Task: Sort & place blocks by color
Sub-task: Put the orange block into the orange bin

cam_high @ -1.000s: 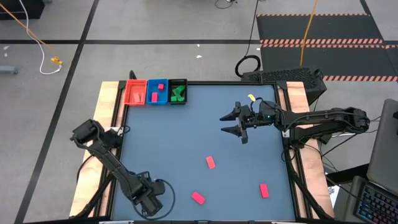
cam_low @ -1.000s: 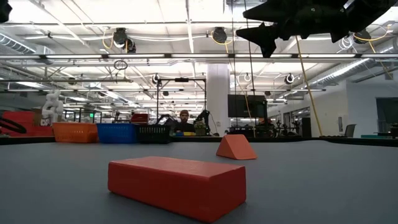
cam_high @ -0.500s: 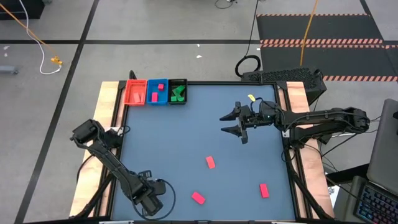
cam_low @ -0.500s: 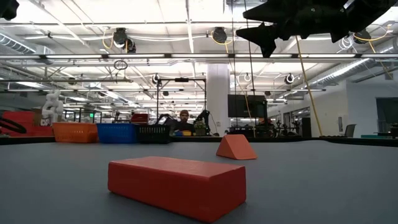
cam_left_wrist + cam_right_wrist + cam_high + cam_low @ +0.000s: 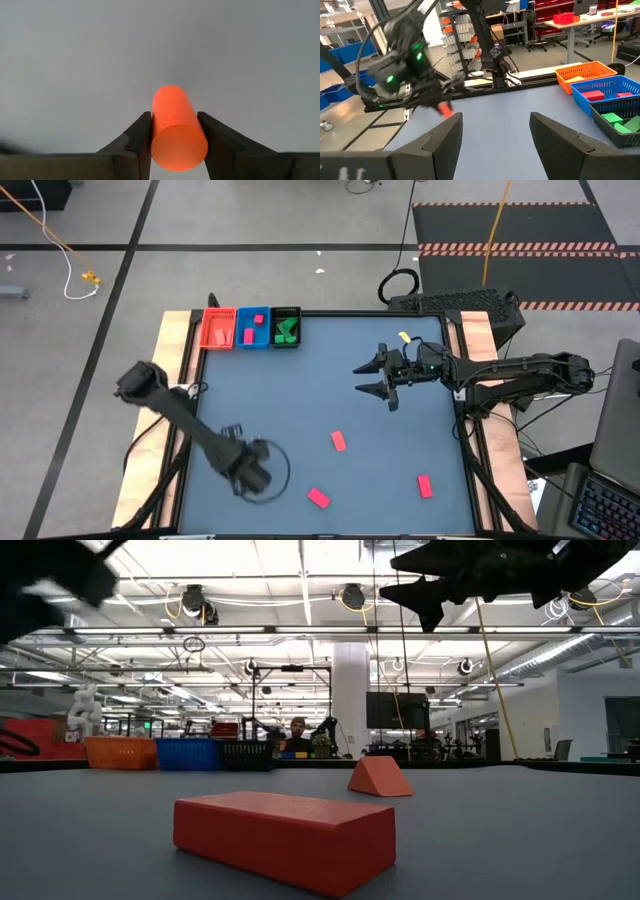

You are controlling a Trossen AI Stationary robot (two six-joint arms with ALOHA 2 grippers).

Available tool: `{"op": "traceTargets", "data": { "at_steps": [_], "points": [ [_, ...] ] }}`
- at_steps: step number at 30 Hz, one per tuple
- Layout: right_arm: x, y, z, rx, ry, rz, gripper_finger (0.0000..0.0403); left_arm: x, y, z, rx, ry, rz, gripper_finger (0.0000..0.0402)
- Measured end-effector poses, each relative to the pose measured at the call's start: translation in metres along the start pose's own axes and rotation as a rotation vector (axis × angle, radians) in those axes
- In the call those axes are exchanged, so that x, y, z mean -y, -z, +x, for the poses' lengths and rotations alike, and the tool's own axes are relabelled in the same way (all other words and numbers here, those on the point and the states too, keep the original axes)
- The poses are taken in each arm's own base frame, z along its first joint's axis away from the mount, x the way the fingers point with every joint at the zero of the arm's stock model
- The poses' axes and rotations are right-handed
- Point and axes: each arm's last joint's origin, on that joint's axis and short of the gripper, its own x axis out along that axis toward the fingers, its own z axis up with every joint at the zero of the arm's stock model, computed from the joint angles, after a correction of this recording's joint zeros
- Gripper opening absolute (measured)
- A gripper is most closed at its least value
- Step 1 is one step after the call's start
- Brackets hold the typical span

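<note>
Near the table's (image 5: 300,380) front-left, the left gripper (image 5: 175,145) clamps an orange cylinder block (image 5: 176,127), blurred from above. Right gripper (image 5: 495,135) hovers mid-table, jaws apart, empty.

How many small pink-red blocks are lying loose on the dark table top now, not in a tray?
3: one pink-red block near the table's middle, one at the near edge, one toward the right arm's side. No other hides under the left arm.

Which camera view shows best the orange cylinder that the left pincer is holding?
The left wrist view: the orange cylinder fills the middle, clamped in the left pincer. The right wrist view shows only a small orange tip. The high view hides it under the arm; the low view misses it.
</note>
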Motion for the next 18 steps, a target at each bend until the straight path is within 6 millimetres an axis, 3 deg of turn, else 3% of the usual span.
{"op": "traceTargets", "data": {
  "at_steps": [5,10,14,18],
  "points": [
    [0.000,-0.001,0.000,0.011,-0.002,-0.004,0.0226,-0.067,-0.017,-0.035,0.120,-0.156,-0.121,0.0128],
    [-0.001,-0.005,0.000,0.053,-0.009,-0.041,0.0226,-0.151,-0.020,-0.066,0.164,-0.297,-0.308,0.0128],
    [-0.001,-0.006,0.000,0.058,-0.009,-0.082,0.0226,-0.218,-0.016,-0.079,0.169,-0.351,-0.441,0.0128],
    [-0.001,-0.006,0.000,0.058,-0.007,-0.136,0.0226,-0.278,-0.012,-0.080,0.145,-0.351,-0.563,0.0128]
  ]
}}
